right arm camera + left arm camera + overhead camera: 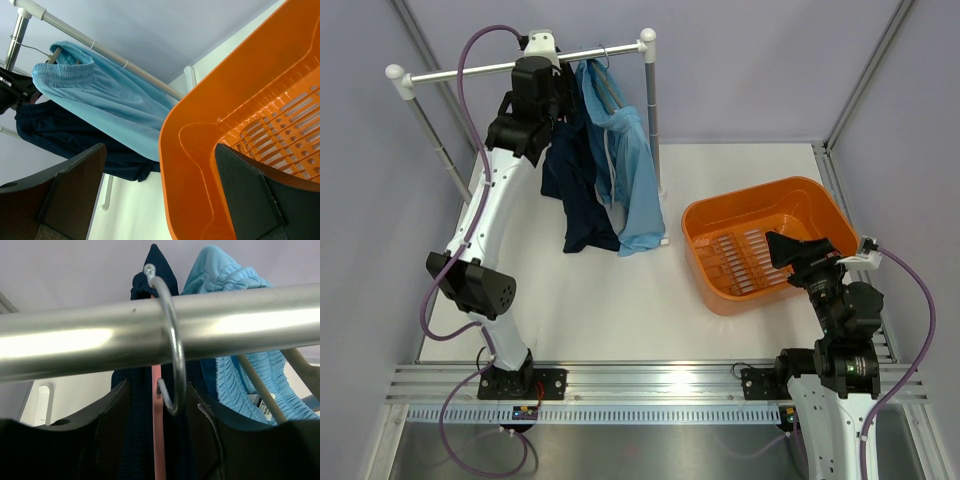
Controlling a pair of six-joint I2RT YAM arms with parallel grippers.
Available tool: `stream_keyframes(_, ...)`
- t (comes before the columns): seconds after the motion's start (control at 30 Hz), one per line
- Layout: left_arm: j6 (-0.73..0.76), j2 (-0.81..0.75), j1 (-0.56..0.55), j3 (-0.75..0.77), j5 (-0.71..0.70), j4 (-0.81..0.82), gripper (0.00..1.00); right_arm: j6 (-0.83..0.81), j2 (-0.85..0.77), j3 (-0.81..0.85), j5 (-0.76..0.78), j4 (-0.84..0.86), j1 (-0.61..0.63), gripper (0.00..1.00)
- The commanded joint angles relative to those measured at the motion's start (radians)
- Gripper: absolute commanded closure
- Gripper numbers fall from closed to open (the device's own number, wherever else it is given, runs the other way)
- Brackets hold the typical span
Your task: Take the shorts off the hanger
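Observation:
Two pairs of shorts hang on hangers from the rack's rail [520, 62]. The dark navy shorts [578, 185] are on the left and the sky blue shorts [632, 170] on the right. My left gripper [560, 105] is up at the rail. In the left wrist view its jaws [160, 390] are part-way closed on the navy shorts [135, 440], with the pink hanger neck [158, 440] between them, just under the metal hook [174, 350]. The sky blue shorts [225, 270] hang to the right. My right gripper [788, 248] is open and empty over the orange basket [695, 225].
The rack's grey upright posts [650, 110] stand at the back of the table. In the right wrist view [160, 147] the basket wall [200, 165] is close, with both pairs of shorts [100, 95] beyond it. Grey walls enclose the table.

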Motion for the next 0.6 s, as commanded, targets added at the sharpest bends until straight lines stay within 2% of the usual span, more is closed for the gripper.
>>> stream_keyframes(0.0,0.002,0.003,0.007,0.054,0.021,0.067,0.54,-0.017,0.016,0.01,0.001,0.047,-0.005,0.0)
stream_keyframes(0.1,0.007,0.008,0.005,0.06,0.016,0.075,0.69,-0.018,0.019,0.007,-0.001,0.047,-0.005,0.01)
stream_keyframes(0.17,0.008,0.006,0.007,0.063,0.004,0.077,0.85,-0.018,0.019,0.005,0.001,0.047,-0.005,0.01)
stream_keyframes(0.27,0.007,-0.01,0.005,0.066,-0.013,0.09,1.0,-0.02,0.019,0.002,0.001,0.05,-0.005,0.01)
stream_keyframes(0.57,0.01,-0.076,0.005,0.078,0.021,0.078,1.0,-0.032,0.022,-0.002,-0.016,0.06,-0.005,0.01)
